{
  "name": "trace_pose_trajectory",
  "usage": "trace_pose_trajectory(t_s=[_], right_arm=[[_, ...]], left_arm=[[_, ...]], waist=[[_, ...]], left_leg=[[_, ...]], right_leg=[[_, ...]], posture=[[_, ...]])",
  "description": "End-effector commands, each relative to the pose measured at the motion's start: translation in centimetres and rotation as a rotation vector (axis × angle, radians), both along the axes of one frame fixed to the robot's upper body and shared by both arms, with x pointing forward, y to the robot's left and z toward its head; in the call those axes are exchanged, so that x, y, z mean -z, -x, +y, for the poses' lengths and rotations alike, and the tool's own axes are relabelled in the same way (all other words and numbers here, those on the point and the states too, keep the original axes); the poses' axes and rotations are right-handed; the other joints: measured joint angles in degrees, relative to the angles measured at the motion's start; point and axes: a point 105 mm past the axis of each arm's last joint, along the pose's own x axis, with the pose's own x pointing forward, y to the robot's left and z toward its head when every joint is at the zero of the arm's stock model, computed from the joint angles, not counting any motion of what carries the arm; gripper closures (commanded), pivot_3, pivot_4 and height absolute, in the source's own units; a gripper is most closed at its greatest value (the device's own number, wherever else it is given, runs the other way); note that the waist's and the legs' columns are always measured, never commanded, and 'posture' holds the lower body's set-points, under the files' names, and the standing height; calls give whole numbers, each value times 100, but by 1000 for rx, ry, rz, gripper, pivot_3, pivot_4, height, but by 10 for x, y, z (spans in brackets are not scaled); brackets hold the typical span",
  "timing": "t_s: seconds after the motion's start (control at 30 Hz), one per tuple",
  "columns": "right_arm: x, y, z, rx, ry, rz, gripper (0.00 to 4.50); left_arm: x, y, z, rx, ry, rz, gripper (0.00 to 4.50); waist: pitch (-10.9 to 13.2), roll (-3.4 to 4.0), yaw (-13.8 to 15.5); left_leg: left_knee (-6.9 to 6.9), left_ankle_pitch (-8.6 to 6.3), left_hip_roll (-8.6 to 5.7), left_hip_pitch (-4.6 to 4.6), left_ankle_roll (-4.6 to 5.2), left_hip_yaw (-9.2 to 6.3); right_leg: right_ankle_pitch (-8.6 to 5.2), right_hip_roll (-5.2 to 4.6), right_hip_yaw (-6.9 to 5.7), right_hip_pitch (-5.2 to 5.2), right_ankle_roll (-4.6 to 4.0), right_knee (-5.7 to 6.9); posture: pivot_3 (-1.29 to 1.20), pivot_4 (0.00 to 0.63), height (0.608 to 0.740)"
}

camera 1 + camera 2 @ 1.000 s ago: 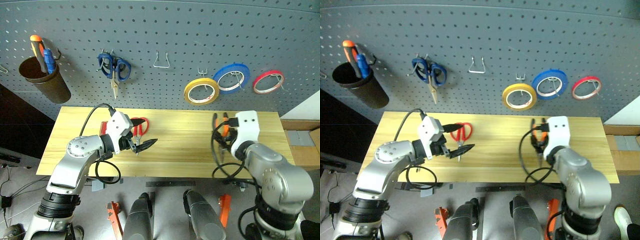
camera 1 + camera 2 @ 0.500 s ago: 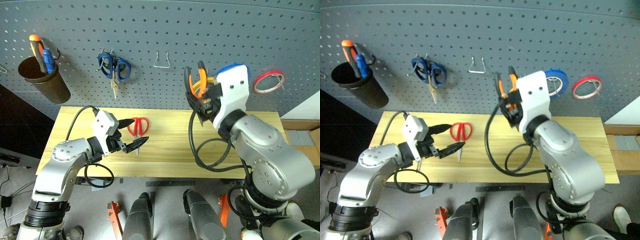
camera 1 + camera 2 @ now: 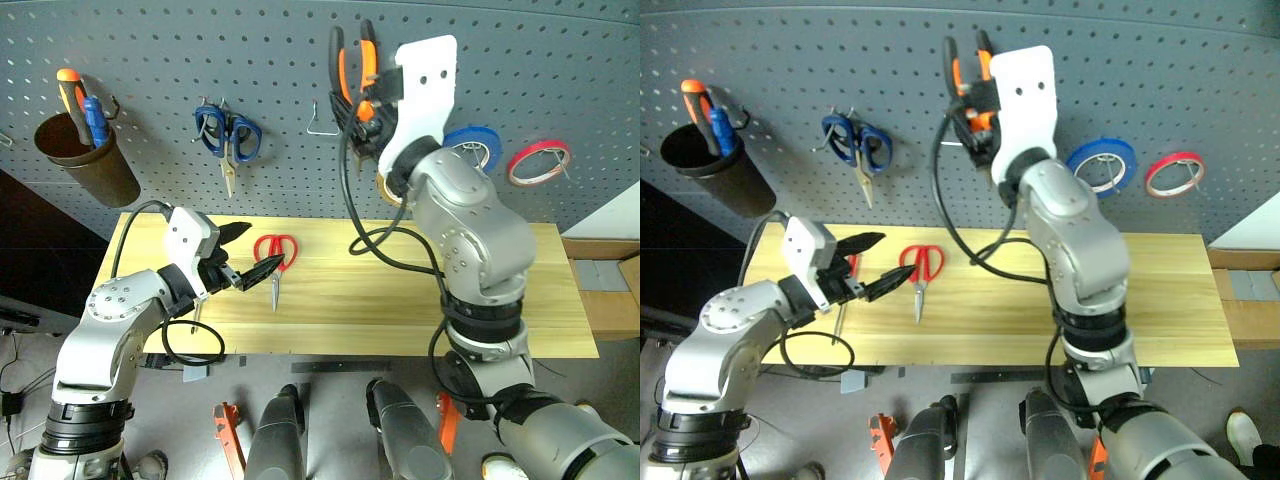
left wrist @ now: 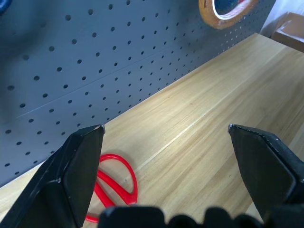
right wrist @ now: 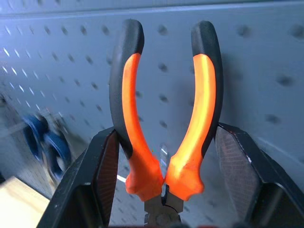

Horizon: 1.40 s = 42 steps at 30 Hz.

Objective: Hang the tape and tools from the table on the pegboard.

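Fingers of the right gripper [image 5: 161,185] are clamped on the pliers [image 3: 355,70], handles up, held high against the pegboard [image 3: 520,60] just above the wire hook [image 3: 322,122]. Over the table [image 3: 420,300] the left gripper [image 3: 248,262] stands spread wide and holds nothing, its tips beside the red scissors [image 3: 275,258], which lie flat near the back edge.

Hanging the pliers looks to be the step in hand. Next, I'd judge, the handles must drop over that hook, with care for the blue scissors [image 3: 229,135] hung to one side and the yellow tape [image 4: 223,12], already on the board, to the other. Bare board lies above. What seems to be the screwdriver [image 3: 843,300] lies half hidden under the left arm. Most of the tabletop is free.
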Motion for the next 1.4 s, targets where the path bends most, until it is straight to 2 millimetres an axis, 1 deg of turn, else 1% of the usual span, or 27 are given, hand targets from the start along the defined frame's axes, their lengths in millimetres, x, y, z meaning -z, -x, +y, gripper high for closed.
trace_pose_trajectory(t_s=[0.03,0.4,0.57,0.7,0.87,0.93,1.03,1.17,1.4], right_arm=[[-26,9,5,-34,-65,-97,1937],[-51,1,17,-55,-166,-160,1938],[-60,-3,13,-21,-189,-211,1941],[-58,-5,12,1,-163,-254,1942],[-67,1,3,5,-181,-273,1942],[-64,0,1,14,-166,-274,1942],[-51,-3,0,32,-127,-260,1943],[-39,-2,3,43,-90,-261,1943],[-25,-7,8,67,-67,-255,1943]], left_arm=[[-14,5,0,-1,7,-58,0],[-19,1,1,-23,16,-86,0],[-18,0,-2,-21,22,-92,0],[-19,-1,-6,-13,24,-98,0],[-19,-3,-8,-6,25,-103,0],[-19,-3,-8,-3,25,-103,0],[-19,-5,-11,5,24,-106,0],[-19,-6,-13,14,20,-108,0],[-19,-7,-14,21,12,-112,0]], waist=[[0,0,35],[-5,-7,62],[-7,-10,61],[-11,-17,66],[-14,-21,68],[-15,-22,69],[-19,-24,69],[-27,-31,67],[-27,-32,65]], left_leg=[[0,0,0,0,0,1],[4,1,-3,-2,-1,-2],[12,1,-4,-2,-1,-1],[24,2,-7,-1,-2,-6],[26,3,-7,-2,-3,-7],[25,3,-6,-2,-3,-7],[26,3,-6,-2,-3,-7],[25,3,-8,-2,-3,-6],[24,3,-7,-2,-3,-4]], right_leg=[[0,-3,0,0,0,1],[0,-16,-19,-1,-1,12],[2,-17,-18,-1,-3,22],[2,-17,-22,-1,-3,43],[2,-17,-23,-1,-3,46],[2,-18,-23,-1,-3,46],[2,-19,-23,-1,-3,46],[2,-19,-25,-1,-3,46],[2,-17,-24,-8,-3,50]], posture=[[-31,284,740],[-17,264,740],[-20,261,740],[-17,257,740],[-23,254,740],[-26,254,740],[-28,255,740],[-28,256,740],[-24,256,740]])
